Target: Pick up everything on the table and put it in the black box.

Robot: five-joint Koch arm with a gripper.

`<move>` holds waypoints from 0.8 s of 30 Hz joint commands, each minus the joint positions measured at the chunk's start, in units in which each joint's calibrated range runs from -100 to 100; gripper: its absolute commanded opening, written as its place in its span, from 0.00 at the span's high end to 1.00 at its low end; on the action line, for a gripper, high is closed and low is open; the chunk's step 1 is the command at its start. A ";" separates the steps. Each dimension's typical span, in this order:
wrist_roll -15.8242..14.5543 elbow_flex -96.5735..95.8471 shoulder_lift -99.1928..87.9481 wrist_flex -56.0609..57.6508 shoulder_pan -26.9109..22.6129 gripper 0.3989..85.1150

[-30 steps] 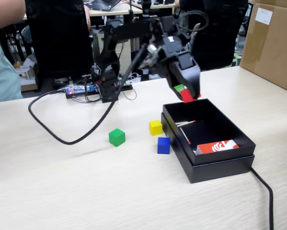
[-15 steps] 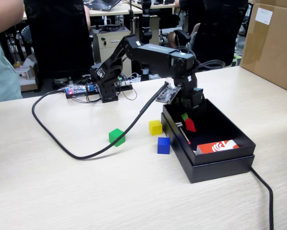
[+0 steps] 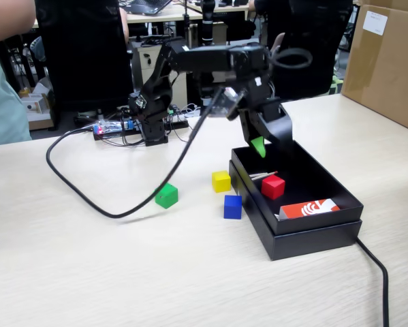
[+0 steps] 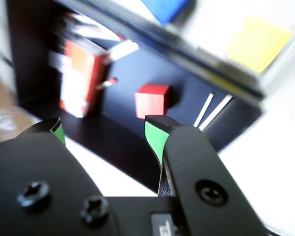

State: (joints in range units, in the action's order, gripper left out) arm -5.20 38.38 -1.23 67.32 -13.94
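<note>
Red cube (image 4: 151, 100) inside the black box (image 3: 324, 182), green-padded jaws spread wide and empty above its rim

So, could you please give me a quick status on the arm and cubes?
End effector open, empty, over black box. Red cube inside; green, yellow, blue on table. Nothing blocking.

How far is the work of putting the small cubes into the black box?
One is done: the small red cube lies inside the shallow black cardboard box. The open tool above the box holds nothing. The green cube, yellow cube and blue cube are on the beige wooden table.
</note>
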 commanded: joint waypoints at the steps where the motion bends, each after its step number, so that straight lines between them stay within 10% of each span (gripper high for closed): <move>1: 3.42 -2.94 -14.43 0.28 2.05 0.59; 24: 16.80 -44.01 -31.99 -7.76 16.70 0.47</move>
State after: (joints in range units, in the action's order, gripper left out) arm 11.06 -7.90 -33.98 61.36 2.37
